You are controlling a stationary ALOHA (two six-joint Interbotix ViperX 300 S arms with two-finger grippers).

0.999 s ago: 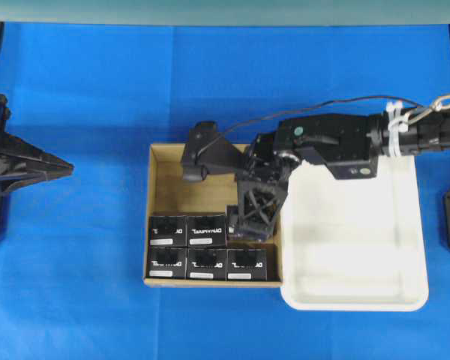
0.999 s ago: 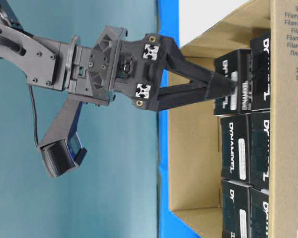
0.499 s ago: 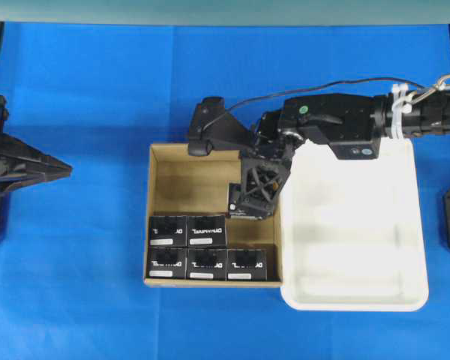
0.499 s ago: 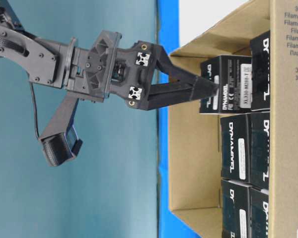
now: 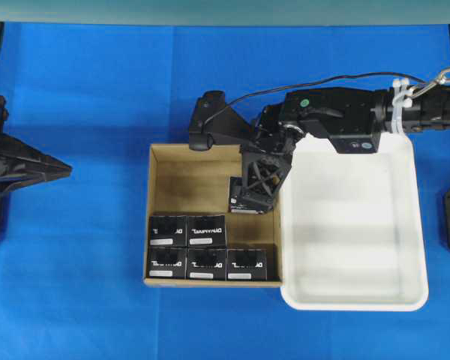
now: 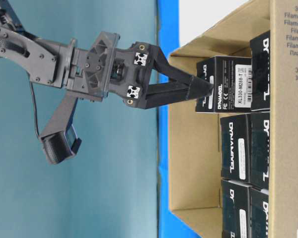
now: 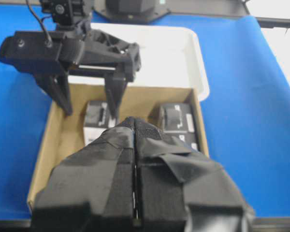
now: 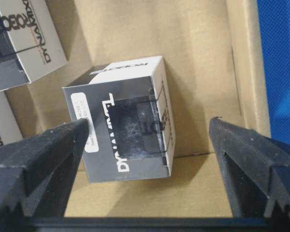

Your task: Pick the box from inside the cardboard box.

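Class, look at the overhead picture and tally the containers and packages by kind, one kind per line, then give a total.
Small black boxes: 6, five packed in rows and one by the right gripper
Brown cardboard box: 1
White plastic tray: 1
Total: 8

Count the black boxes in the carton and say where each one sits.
6: two in a middle row, three along the near wall, one by the right gripper. The arm may hide more.

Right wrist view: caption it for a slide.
Open right gripper straddling one black box inside the cardboard box, left finger against it, right finger clear.
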